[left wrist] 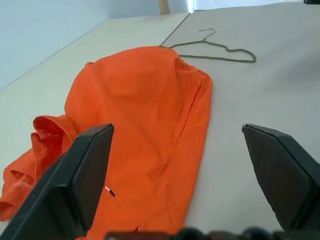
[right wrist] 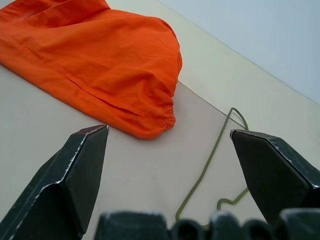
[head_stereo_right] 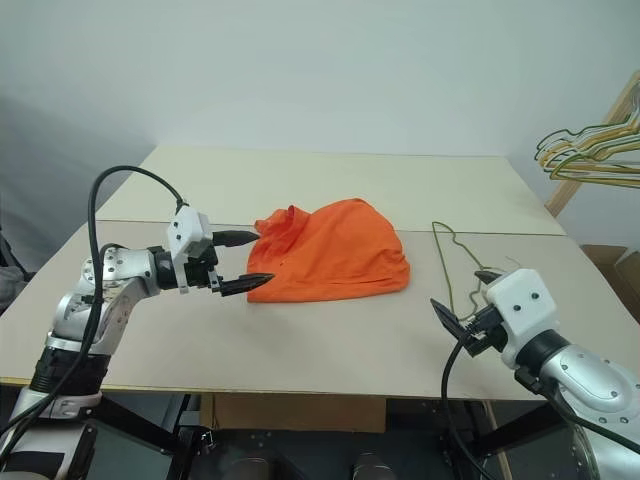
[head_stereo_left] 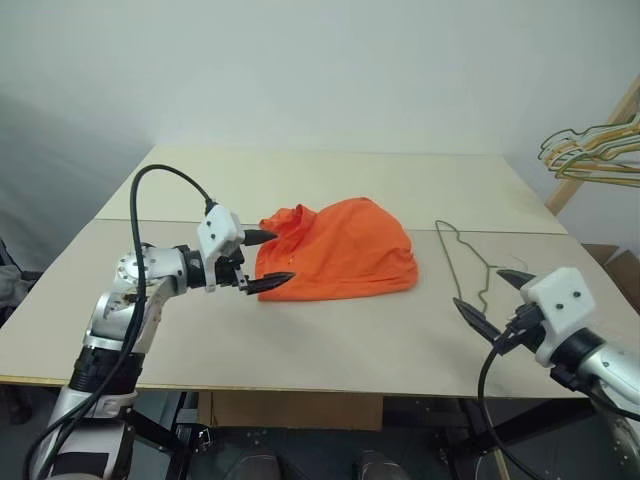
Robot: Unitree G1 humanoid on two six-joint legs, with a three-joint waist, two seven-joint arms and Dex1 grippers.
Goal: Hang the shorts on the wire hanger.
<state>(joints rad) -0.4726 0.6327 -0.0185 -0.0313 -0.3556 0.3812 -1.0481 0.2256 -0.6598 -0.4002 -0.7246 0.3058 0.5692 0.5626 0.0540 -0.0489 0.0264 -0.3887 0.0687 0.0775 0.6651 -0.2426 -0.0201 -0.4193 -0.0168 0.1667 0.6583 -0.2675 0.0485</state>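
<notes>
Shorts lie bunched on the table beside the wire hanger — both grippers gape empty.

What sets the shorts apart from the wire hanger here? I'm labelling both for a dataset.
The shorts are bright orange crumpled fabric; the wire hanger is a thin greyish wire outline. The shorts lie by the left gripper, the hanger by the right gripper. Both lie on the table, ungripped.
</notes>
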